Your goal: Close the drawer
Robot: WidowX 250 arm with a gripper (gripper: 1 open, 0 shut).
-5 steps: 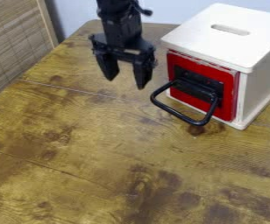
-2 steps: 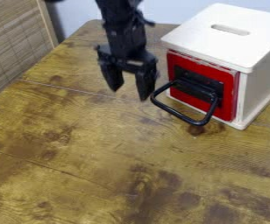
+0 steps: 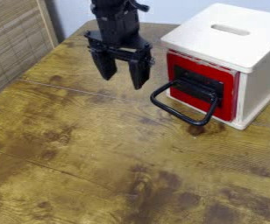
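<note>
Tool (image 3: pixel 122 77) spread, hangs over tabletop (image 3: pixel 79 149) nr red drawer (image 3: pixel 204 87) w/ blk handle (image 3: pixel 182 103), in wht cabinet (image 3: pixel 233 39).

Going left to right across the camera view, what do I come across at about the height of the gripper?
Slatted wooden panel, then the open gripper, then the red drawer front with its black wire handle, then the white cabinet's side wall.
</note>
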